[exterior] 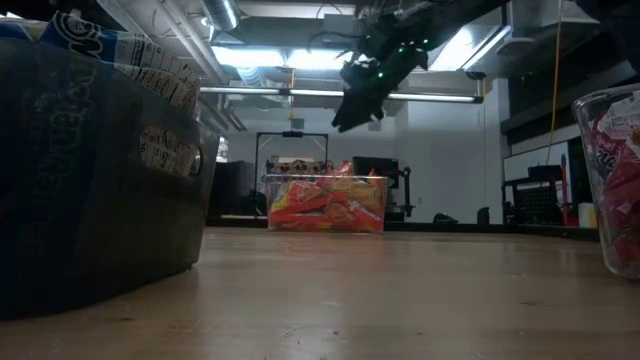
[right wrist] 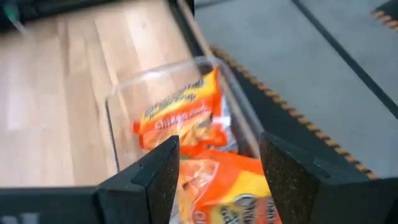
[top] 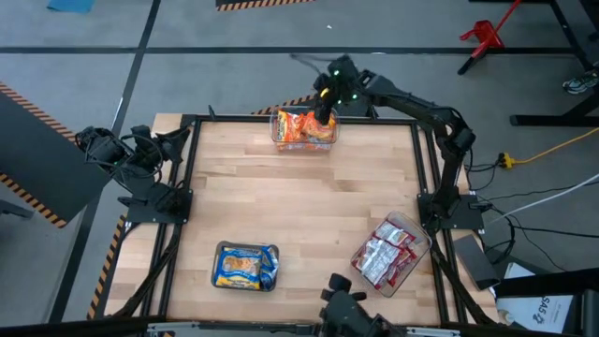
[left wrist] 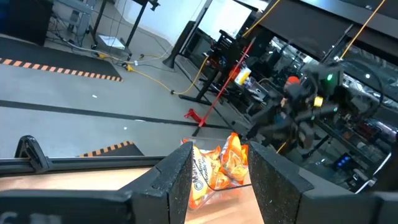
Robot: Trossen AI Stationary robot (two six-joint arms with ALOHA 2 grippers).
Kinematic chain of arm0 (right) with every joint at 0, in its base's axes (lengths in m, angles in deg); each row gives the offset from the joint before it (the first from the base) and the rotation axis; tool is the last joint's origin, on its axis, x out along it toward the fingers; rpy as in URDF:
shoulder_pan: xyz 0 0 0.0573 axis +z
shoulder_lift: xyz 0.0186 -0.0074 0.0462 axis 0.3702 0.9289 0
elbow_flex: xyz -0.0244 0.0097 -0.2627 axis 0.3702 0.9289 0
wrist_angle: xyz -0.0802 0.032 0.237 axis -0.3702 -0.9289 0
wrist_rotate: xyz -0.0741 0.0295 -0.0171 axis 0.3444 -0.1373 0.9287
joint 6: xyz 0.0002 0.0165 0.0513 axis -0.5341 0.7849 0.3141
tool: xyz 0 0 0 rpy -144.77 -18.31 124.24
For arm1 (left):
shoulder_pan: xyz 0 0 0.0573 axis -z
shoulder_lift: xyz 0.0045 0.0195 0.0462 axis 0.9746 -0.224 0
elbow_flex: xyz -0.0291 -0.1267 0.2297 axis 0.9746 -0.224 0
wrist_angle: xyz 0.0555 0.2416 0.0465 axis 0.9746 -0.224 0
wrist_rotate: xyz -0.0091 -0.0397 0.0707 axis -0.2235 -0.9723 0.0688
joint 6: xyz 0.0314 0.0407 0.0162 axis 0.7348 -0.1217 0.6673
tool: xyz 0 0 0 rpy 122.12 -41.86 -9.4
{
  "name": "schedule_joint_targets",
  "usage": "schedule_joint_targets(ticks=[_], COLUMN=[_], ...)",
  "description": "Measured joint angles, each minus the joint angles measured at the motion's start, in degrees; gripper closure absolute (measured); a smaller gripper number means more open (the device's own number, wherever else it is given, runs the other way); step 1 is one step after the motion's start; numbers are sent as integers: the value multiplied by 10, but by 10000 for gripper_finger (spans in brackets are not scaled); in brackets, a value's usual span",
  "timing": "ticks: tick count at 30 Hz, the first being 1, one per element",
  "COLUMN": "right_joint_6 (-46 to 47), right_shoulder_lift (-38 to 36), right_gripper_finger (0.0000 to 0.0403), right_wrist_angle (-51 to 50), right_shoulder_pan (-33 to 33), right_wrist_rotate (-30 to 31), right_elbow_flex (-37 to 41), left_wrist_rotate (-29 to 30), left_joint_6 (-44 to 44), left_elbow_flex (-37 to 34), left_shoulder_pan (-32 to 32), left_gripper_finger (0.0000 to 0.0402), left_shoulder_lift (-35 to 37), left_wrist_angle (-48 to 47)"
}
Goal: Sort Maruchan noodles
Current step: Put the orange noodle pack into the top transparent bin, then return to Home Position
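Note:
Orange-red Maruchan noodle packets (top: 301, 129) lie piled in a clear tub (right wrist: 115, 118) at the table's far edge. My right gripper (right wrist: 217, 149) hovers open just above this tub, slanting down, with nothing between its fingers; the low view shows it (exterior: 350, 112) well clear of the tub's rim. Blue-and-yellow packets (top: 246, 267) fill a tub at the near left, and red-and-white packets (top: 387, 251) fill one at the near right. My left gripper (left wrist: 221, 163) waits open and level at the table's left edge (top: 173, 145).
A black frame rail (top: 187, 187) runs around the wooden tabletop (top: 299, 206). A dark jointed device (top: 346, 309) sits at the near edge. The three tubs stand near the edges, and bare wood lies between them.

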Motion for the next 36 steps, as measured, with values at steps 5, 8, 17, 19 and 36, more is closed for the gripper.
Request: schedule_joint_targets(ticks=[5,8,17,19,36], right_joint_6=[3,32,57,56,9], right_shoulder_lift=[34,57,112,116,91], right_gripper_finger=[196,196,196,196,196], right_wrist_angle=[-15,-20,-48,-50,-208], right_shoulder_pan=[31,36,35,34,35], right_wrist_rotate=[67,123,125,107,-14], right_elbow_flex=[1,1,1,1,-228], left_wrist_rotate=[1,0,0,0,3], left_joint_6=[1,1,3,3,-75], left_elbow_flex=[0,0,0,0,0], left_shoulder_pan=[0,0,0,0,0], left_gripper_finger=[255,255,255,255,255], left_shoulder_lift=[0,0,0,0,0], left_wrist_angle=[0,0,-2,-2,37])
